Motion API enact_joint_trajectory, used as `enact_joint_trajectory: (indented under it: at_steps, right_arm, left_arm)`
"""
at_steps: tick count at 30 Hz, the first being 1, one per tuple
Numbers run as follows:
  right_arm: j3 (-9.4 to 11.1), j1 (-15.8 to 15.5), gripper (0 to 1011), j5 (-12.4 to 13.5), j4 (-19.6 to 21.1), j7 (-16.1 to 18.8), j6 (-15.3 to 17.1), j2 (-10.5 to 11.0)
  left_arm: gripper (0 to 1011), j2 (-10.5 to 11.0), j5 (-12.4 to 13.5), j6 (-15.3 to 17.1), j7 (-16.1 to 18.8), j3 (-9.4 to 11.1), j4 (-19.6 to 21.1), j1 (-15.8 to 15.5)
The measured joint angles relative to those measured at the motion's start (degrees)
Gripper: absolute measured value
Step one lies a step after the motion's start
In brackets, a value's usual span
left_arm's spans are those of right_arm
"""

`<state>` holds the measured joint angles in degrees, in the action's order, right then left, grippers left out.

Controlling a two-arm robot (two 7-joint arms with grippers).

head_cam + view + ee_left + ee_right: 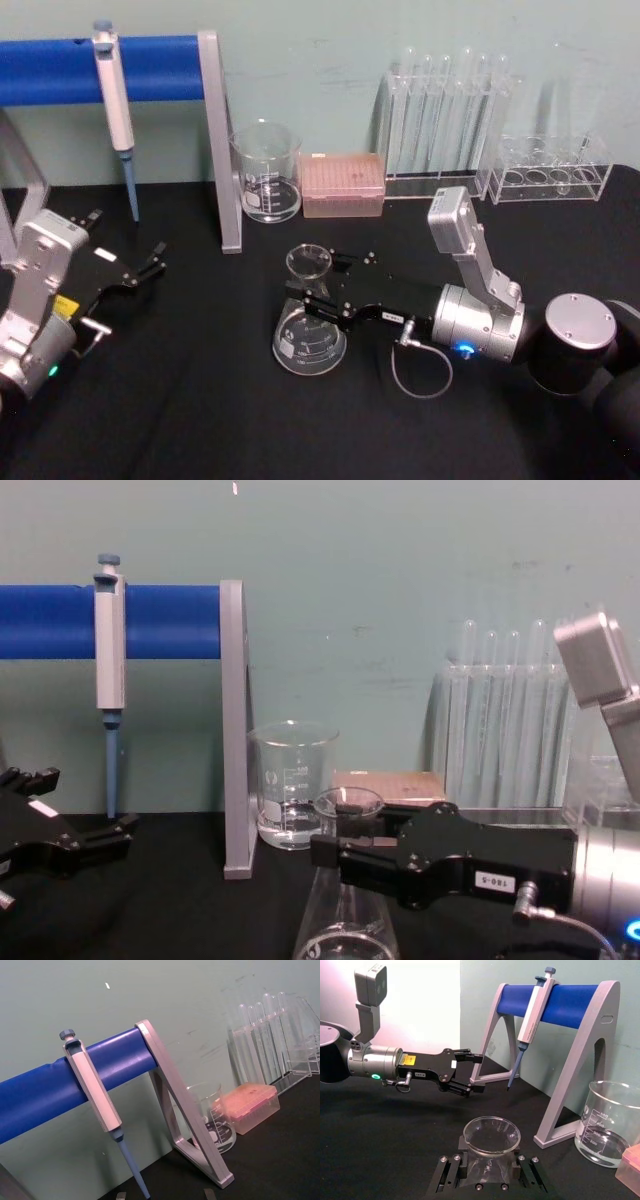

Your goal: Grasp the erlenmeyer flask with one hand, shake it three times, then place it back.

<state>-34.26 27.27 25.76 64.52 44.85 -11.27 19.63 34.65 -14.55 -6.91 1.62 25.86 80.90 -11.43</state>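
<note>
Between the fingers of my right pincer [312, 303]: the erlenmeyer flask [310, 345], taken by the neck.
The pincer is closed narrow on the neck just under the flared rim. The flask's wide base hangs below the pincer and seems to rest on the worktop [200, 410]. I judge the glass light, rigid, smooth and breakable: it gives nothing under the pads and could slip through them in a shake. The neck is the right hold, since the rim above my fingers acts as a stop. The weight sits low, though, so the squeeze should be firm, not crushing. My left pincer [135, 272] hangs well off to the side, fingers spread, holding nothing.
</note>
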Motion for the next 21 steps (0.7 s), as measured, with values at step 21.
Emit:
enact_joint_trajectory:
  at_steps: [21]
  right_arm:
    - [2.16, 0.20, 457, 2.19, 4.86, -1.14, 0.29, 0.92]
  left_arm:
    - [1001, 0.00, 0.00, 0.00, 0.00, 0.00, 0.00, 0.00]
